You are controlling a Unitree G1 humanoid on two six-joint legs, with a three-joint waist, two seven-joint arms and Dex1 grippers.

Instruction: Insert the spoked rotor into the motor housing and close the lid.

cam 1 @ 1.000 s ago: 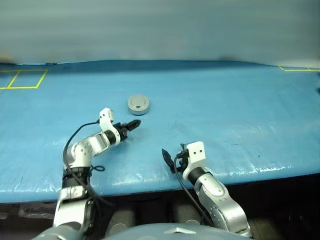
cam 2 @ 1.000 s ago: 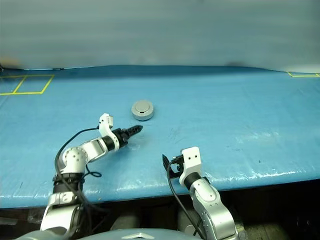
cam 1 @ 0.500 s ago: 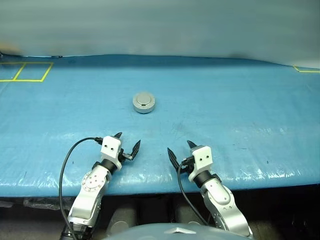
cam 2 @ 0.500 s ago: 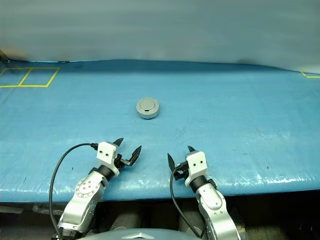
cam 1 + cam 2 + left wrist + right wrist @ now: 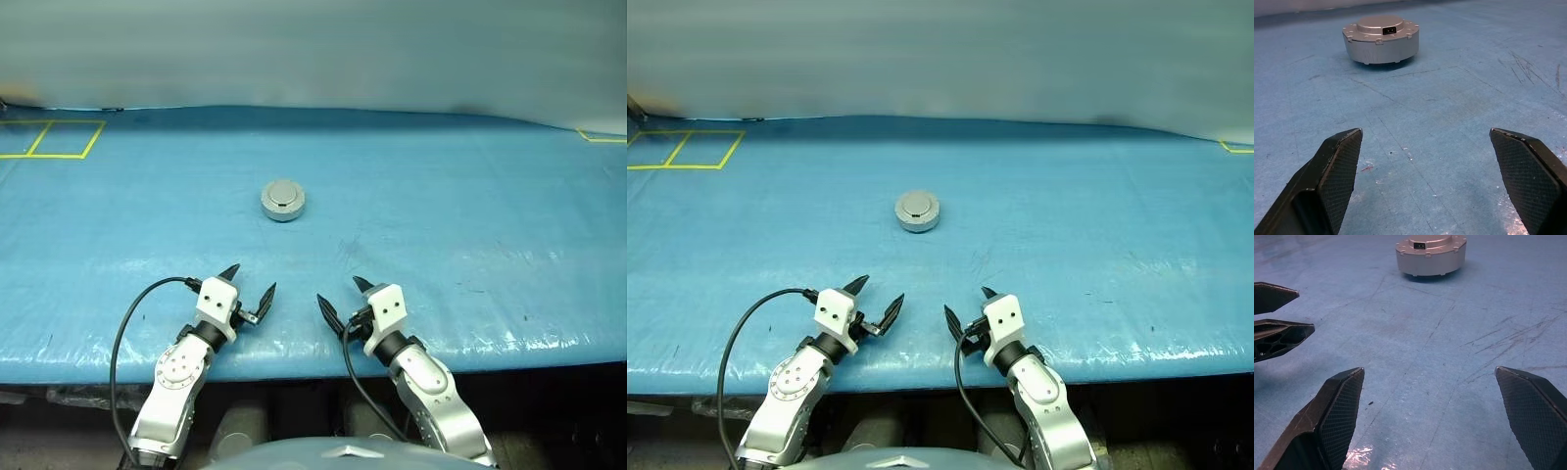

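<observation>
The motor housing (image 5: 282, 204) is a short round silver cup standing on the blue table, around the middle. Its lid (image 5: 282, 192) lies shut flat on top, raised centre up. The spoked rotor is out of view. My left gripper (image 5: 252, 279) hovers open and empty near the table's front edge, well short of the housing (image 5: 1381, 39). Beside it, my right gripper (image 5: 340, 292) is also open and empty, pointing toward the housing (image 5: 1431, 255). The left gripper's fingers (image 5: 1278, 335) show in the right wrist view.
The blue table cover (image 5: 441, 225) is scuffed and wrinkled. Yellow tape squares (image 5: 49, 139) mark the far left, and a yellow tape corner (image 5: 600, 137) the far right. A black cable (image 5: 127, 318) loops from my left wrist over the front edge (image 5: 294, 354).
My left hand drew back from beside the housing to the front edge and rolled, its fingers now spread side by side. The right hand stayed put. The camera view shifted.
</observation>
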